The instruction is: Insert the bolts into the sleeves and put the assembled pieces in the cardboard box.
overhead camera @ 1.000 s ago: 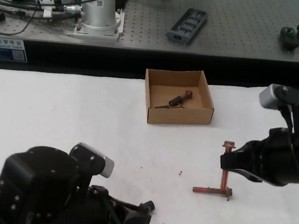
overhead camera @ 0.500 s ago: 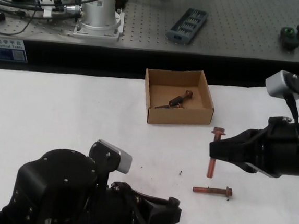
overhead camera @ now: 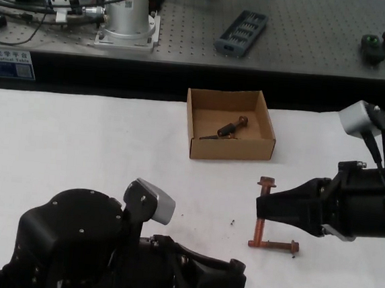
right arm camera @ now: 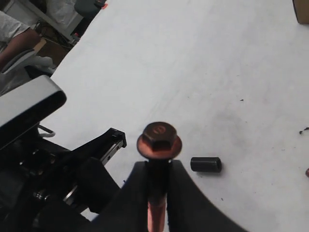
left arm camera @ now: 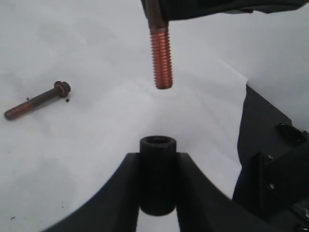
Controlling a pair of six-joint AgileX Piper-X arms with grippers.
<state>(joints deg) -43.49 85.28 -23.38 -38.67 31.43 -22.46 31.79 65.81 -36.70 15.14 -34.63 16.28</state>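
Starting with the high view: the right claw (overhead camera: 262,205) was seen pinching a bolt (overhead camera: 262,217) upright, near a second bolt (overhead camera: 274,245) laid flat on the white tabletop (overhead camera: 77,147). One assembled piece (overhead camera: 232,128) was noted inside the cardboard box (overhead camera: 232,149). Left wrist view: the left claw (left arm camera: 158,162) was clamped on an upright sleeve (left arm camera: 158,181), the held bolt's threaded tip hung just above its bore, not touching. Right wrist view: a loose sleeve (right arm camera: 206,164) was recorded lying flat on the tabletop.
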